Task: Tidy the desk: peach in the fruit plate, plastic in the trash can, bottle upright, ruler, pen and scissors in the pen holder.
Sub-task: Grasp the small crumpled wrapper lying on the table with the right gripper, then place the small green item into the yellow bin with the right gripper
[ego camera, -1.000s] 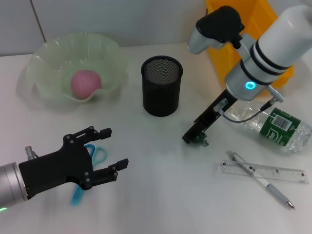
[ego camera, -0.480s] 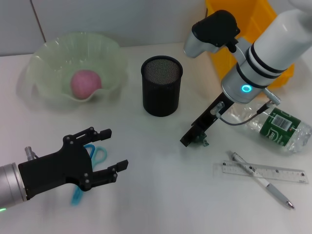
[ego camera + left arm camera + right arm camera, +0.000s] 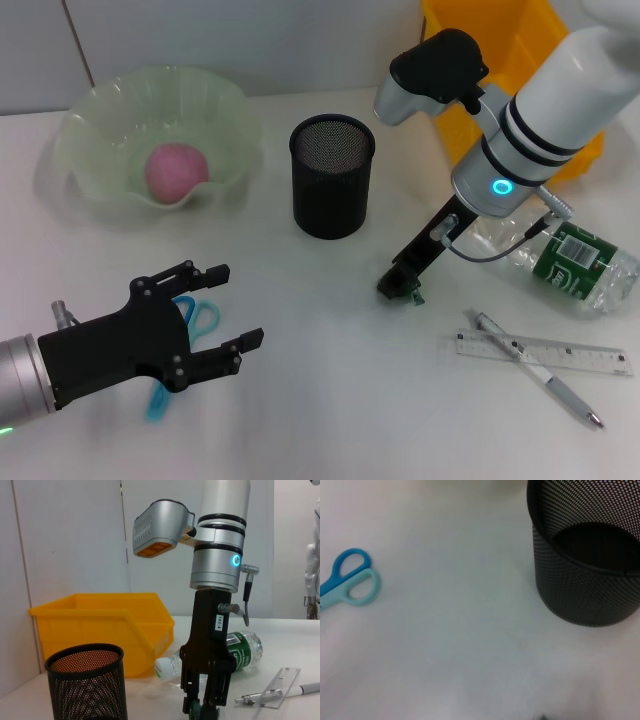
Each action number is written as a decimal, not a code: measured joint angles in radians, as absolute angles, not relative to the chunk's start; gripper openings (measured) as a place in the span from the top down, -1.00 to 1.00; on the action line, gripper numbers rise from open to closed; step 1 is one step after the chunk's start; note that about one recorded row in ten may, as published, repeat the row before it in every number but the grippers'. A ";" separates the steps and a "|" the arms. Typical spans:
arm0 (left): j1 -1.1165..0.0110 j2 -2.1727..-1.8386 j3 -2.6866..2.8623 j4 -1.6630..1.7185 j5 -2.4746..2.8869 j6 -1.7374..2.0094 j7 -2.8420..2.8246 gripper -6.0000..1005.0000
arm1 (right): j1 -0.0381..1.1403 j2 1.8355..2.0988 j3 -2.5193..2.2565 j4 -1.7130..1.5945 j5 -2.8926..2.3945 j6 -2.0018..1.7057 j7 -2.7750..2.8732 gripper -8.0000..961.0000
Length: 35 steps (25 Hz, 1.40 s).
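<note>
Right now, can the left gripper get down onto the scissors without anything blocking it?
Probably yes. The left gripper hangs open just over the scissors, which lie flat on bare table. The pen holder and the right gripper stand well off to the side.

Desk (image 3: 330,400) white. Peach (image 3: 176,170) pink, in pale green translucent fruit plate (image 3: 100,110). Pen holder (image 3: 331,177) black mesh w/ fine perforated pattern. Scissors (image 3: 347,582) blue + teal handles. Bin (image 3: 100,625) at 1 o'clock bright yellow. Bottle (image 3: 575,262) clear, green label w/ white barcode. Ruler (image 3: 535,355) clear; pen (image 3: 540,372) silver-white. Left hand (image 3: 215,320) black; right hand (image 3: 400,288) black, arm white w/ cyan ring light.
</note>
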<state>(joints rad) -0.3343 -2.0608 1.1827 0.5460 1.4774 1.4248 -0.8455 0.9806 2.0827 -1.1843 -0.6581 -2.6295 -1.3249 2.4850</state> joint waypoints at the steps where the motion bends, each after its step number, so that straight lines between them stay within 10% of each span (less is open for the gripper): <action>1: -0.334 -2.061 1.183 0.546 1.477 1.425 -0.845 -0.56 | 0.981 2.083 -1.184 -0.658 -2.630 -1.324 2.485 -0.20; 35: -0.336 -2.061 1.183 0.547 1.477 1.427 -0.844 -0.54 | 0.893 2.076 -1.172 -0.915 -2.634 -1.475 2.542 0.26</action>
